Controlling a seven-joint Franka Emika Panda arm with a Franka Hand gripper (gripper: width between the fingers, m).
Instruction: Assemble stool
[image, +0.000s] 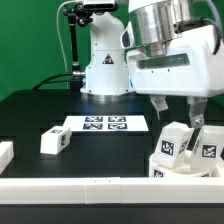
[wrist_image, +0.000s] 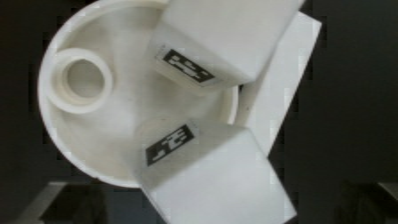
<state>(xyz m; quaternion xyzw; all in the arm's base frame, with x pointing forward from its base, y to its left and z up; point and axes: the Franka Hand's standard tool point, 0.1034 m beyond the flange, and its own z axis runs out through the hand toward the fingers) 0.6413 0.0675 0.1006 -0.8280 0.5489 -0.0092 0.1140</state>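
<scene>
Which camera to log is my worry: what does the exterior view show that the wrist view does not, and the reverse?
Only the exterior view: a loose leg lying toward the exterior view's left, the marker board and the border rail. Only the wrist view: the seat disc's inner face with its empty round socket. Both: the gripper's fingers, apart above the parts, and two tagged legs at the seat.

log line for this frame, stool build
gripper open, over seat disc | two legs on seat disc | third leg loose on table beside marker board
</scene>
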